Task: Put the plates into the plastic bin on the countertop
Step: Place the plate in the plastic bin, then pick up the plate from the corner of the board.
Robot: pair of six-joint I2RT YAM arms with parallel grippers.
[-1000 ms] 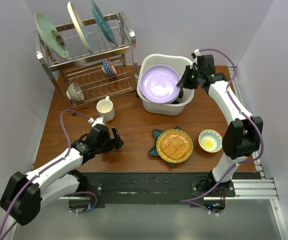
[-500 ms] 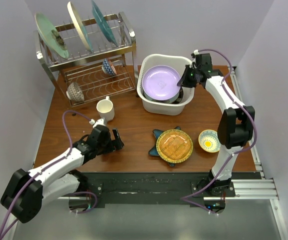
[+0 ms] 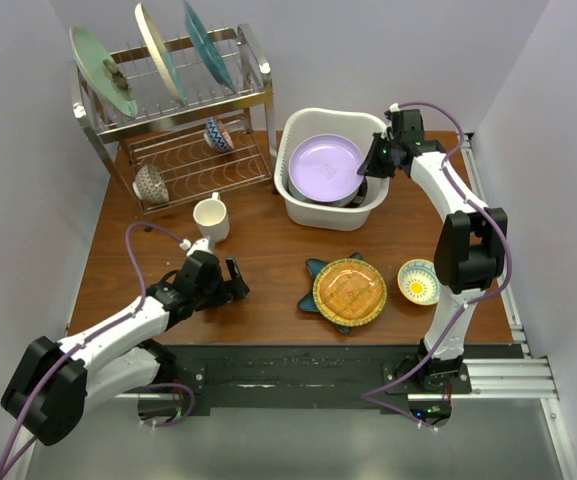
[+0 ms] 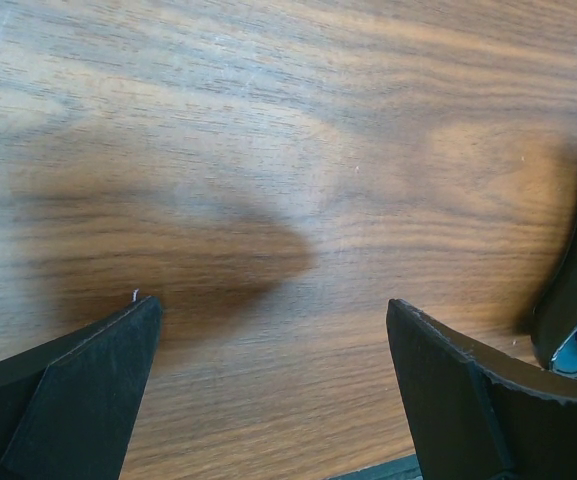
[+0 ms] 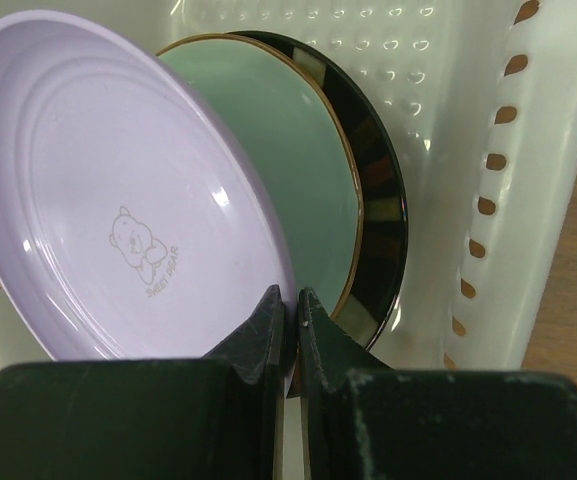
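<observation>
**A:** What is your right gripper (image 5: pixel 290 300) doing?

**B:** Its jaws are pinching the lower rim of the lavender plate (image 5: pixel 118 200). Your wrist view shows both fingers pressed against that edge. The plate stands tilted inside the plastic bin (image 3: pixel 308 122), in front of a mint plate (image 5: pixel 298 170). A black-rimmed plate (image 5: pixel 383 225) stands behind that one, near the bin's wall.

**A:** Where does the bin sit in your overhead view?

**B:** At about one o'clock on the table (image 3: pixel 268 235). Your right arm reaches into it from its three o'clock side.

**A:** And your left gripper (image 4: pixel 273 305)?

**B:** Its jaws are spread wide, with only wood grain showing between them. It is at about eight o'clock on the table, well apart from the bin.

**A:** What food do you see outside the bin?

**B:** A pie lies on the blue star-shaped trivet (image 3: pixel 314 270), at about six o'clock from the bin.
</observation>
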